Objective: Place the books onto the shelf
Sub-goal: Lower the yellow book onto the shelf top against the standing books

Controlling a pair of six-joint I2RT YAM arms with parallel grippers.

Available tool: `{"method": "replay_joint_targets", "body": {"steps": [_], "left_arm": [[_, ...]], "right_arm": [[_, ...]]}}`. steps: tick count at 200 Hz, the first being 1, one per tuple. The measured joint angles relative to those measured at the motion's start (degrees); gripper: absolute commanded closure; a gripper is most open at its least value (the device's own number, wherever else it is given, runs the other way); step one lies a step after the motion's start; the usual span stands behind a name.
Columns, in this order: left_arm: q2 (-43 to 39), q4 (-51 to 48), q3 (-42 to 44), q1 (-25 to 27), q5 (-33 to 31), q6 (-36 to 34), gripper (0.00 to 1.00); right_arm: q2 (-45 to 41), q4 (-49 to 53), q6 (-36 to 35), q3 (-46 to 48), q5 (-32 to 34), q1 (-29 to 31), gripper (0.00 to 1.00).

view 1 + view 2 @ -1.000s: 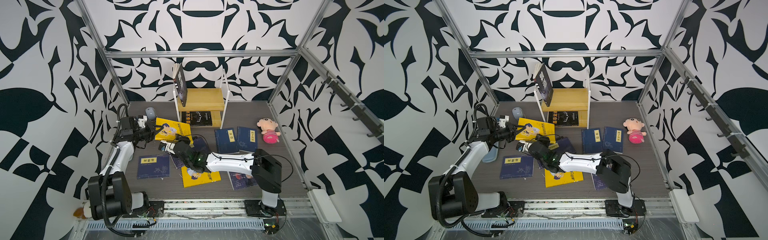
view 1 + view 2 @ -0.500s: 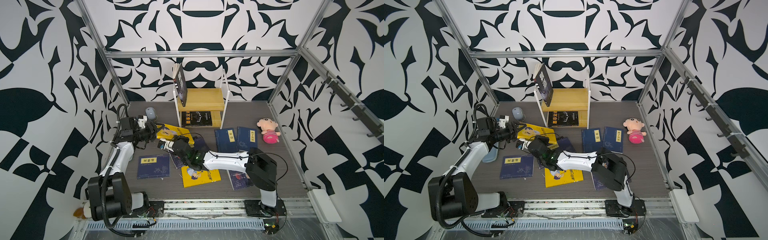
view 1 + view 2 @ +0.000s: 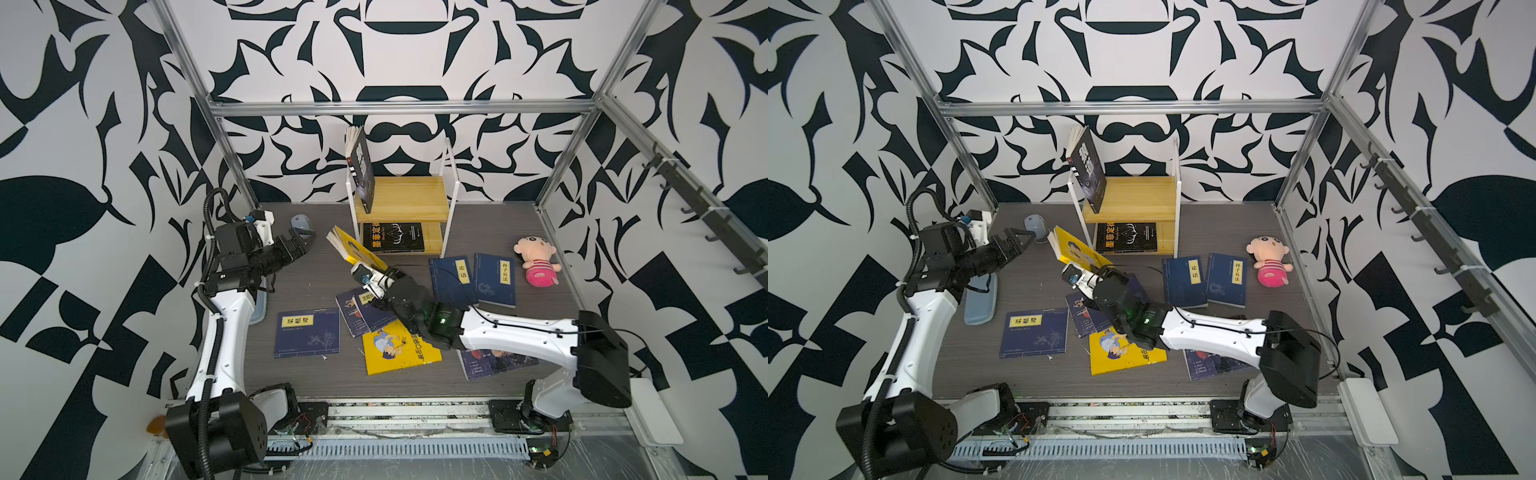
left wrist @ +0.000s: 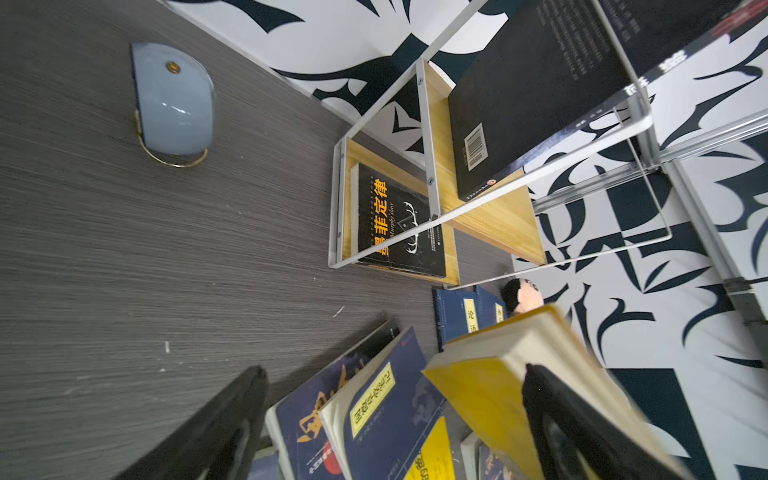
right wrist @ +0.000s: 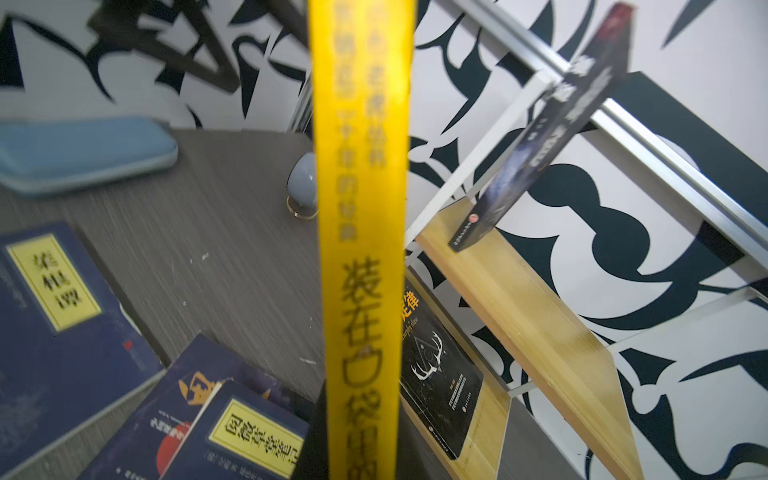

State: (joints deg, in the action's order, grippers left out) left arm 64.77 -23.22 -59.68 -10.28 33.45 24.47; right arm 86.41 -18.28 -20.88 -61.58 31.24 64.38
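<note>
My right gripper (image 3: 371, 269) is shut on a bright yellow book (image 3: 352, 248), which it holds off the table, tilted, just in front of the shelf's left post. Its spine (image 5: 360, 232) fills the middle of the right wrist view. My left gripper (image 3: 301, 243) is open to the left of that book, apart from it, with nothing between its fingers (image 4: 249, 399). The shelf (image 3: 405, 195) stands at the back with one black book (image 3: 361, 166) leaning on its top board and another (image 3: 392, 237) flat on the lower one. Several navy books (image 3: 307, 332) and a second yellow one (image 3: 399, 349) lie on the table.
A pale computer mouse (image 3: 300, 224) sits at the back left beside my left gripper. A light blue flat case (image 3: 980, 299) lies along the left wall. The pink plush doll (image 3: 536, 262) is at the right, next to two navy books (image 3: 473, 276).
My left gripper opened, let go of the yellow book and drew back left. My right gripper shut on the book and raised it, tilted, towards the shelf.
</note>
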Motion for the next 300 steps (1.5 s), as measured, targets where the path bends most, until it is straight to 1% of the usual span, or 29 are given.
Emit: {"method": "replay_joint_targets", "body": {"steps": [22,53,80,106,134,164,190,214,248,300], "left_arm": [[-4.1,-0.8,2.6,0.0,-2.1,-4.0,0.0],[-8.4,-1.2,8.2,-0.1,-2.4,-9.4,0.0],[-9.7,-1.4,12.5,-0.5,-1.7,-12.9,0.0],[-10.1,-1.0,15.0,-1.1,-0.8,-14.3,0.0],[-10.4,0.1,16.3,-1.3,0.6,-14.4,0.0],[-10.8,1.8,17.3,-0.9,1.3,-14.4,0.0],[-11.1,2.5,18.1,-0.6,1.6,-14.4,0.0],[-11.1,2.9,18.1,-0.3,1.8,-14.4,0.0],[-11.1,3.0,18.1,0.4,2.0,-14.2,0.0],[-11.1,3.8,18.1,0.9,2.5,-13.8,0.0]], "right_arm": [[-3.5,-1.4,5.4,0.2,-1.2,-2.2,1.0],[-5.3,-4.5,13.0,-0.8,-1.7,-7.3,1.0],[-3.7,-8.0,17.9,-3.2,-1.3,-12.0,1.0],[1.0,-12.7,21.1,-8.0,0.2,-16.1,1.0],[8.0,-19.6,21.5,-13.8,2.1,-18.5,1.0],[18.6,-24.7,20.3,-23.4,3.0,-19.8,1.0],[27.6,-26.2,18.3,-32.1,3.6,-20.5,1.0],[33.7,-26.1,16.6,-37.7,4.5,-20.9,1.0],[38.0,-25.2,16.4,-40.6,5.7,-21.2,1.0],[38.7,-23.4,18.3,-42.6,5.4,-21.2,1.0]]}}
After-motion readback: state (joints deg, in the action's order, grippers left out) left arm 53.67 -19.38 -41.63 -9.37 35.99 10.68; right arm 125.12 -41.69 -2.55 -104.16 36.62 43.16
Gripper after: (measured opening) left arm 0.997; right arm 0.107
